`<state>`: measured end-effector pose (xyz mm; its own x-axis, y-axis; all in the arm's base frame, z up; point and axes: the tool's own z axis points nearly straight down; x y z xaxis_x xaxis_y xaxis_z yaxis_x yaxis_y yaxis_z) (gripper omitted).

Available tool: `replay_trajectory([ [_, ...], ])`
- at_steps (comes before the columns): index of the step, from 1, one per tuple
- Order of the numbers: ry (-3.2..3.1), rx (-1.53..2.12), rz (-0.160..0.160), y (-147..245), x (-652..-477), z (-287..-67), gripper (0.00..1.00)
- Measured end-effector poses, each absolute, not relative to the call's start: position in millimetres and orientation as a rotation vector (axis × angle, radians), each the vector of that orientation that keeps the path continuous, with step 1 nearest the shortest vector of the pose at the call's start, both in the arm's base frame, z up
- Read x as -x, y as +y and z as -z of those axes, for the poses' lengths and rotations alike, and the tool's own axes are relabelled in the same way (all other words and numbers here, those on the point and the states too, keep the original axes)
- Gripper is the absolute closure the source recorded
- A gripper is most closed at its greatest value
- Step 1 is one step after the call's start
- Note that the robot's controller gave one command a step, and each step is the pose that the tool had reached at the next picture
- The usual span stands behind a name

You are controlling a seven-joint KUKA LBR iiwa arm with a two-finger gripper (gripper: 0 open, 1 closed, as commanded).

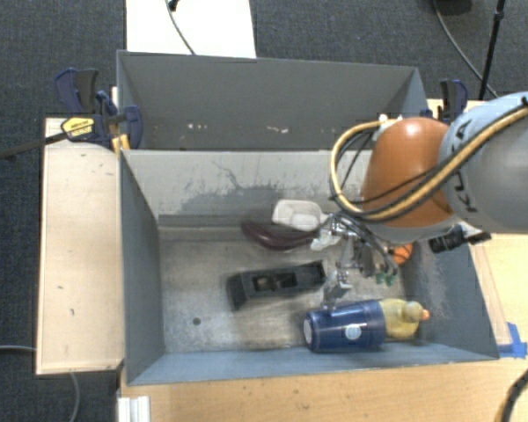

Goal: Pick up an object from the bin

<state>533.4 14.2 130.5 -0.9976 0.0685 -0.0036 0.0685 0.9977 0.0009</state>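
- the claw (pixel 341 287) is seen just above a blue can (pixel 343 330) at the front right of the bin (pixel 202 322); wide or narrow cannot be told.
- the can lies on its side, a yellow toy (pixel 405 316) at its right end.
- it is judged stiff, smooth and apt to roll; best taken across its middle.

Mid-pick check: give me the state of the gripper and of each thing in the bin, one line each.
gripper: low in the bin, between the black block's right end and the blue cylinder.
blue cylinder: on its side along the front wall.
yellow thing: lying at the cylinder's right end, touching it.
black block: flat on the floor, mid-bin.
dark maroon thing: lying near the back wall.
white piece: touching the dark maroon thing.
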Motion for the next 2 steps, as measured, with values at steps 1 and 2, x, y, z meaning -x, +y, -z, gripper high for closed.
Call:
replay_trajectory([
  [1, 3.079, 0.421, -0.002, 41, -535.3, -105, 0.00],
  [2, 3.097, 0.413, -0.001, 50, -547.1, -84, 0.00],
])
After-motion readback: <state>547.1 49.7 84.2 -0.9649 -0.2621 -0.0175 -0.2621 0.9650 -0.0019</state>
